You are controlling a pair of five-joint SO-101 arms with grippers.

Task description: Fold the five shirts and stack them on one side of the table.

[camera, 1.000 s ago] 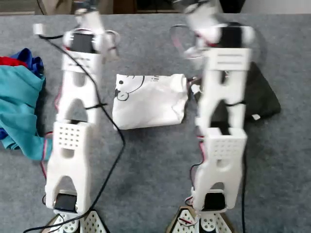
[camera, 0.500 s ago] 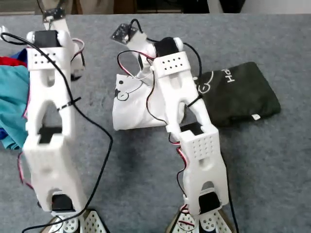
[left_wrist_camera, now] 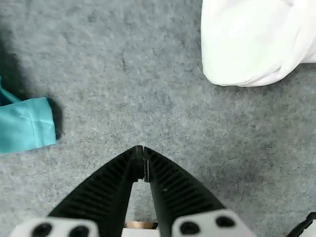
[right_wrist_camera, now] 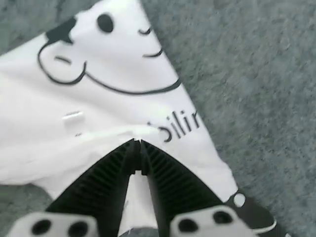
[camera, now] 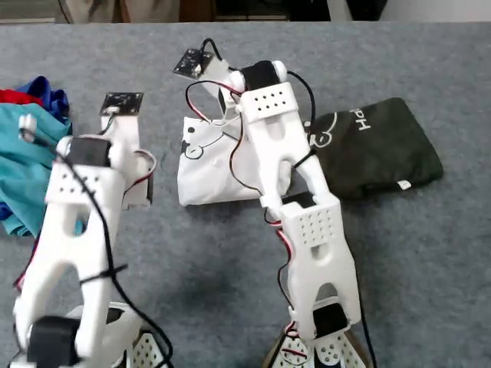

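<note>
1. Left arm (camera: 84, 192) has drawn back toward its base since half a second ago and now sits beside the heap of clothes. Both folded shirts lie as they did.
2. High view: a folded white shirt with a black bear drawing (camera: 203, 172) lies in the middle of the grey carpeted surface (camera: 430, 253), with the right arm stretched over its right half. Just beside it, touching at one edge, lies a folded dark shirt with white lettering (camera: 376, 149) and a small white label (camera: 402, 185) at its near edge. Well apart, at the far left edge, is a loose teal shirt (camera: 27, 161) with a red garment (camera: 15, 97) and a blue garment (camera: 46, 92) bunched behind it.
3. Left wrist view: the left tool (left_wrist_camera: 138, 160) has its black ribbed fingers pressed tip to tip and holds nothing. It hangs over bare grey surface (left_wrist_camera: 123, 64), between a corner of the teal shirt (left_wrist_camera: 24, 123) and a rounded corner of the white shirt (left_wrist_camera: 247, 39).
4. Right wrist view: the right tool (right_wrist_camera: 137, 153) is narrowed to a point, tips together, directly over the white shirt (right_wrist_camera: 74, 113). Whether it pinches cloth cannot be told. The bear drawing (right_wrist_camera: 98, 59) and a line of black lettering (right_wrist_camera: 177, 126) show beyond the tips, and an edge of the dark shirt (right_wrist_camera: 254, 217) touches the white shirt's corner.
</note>
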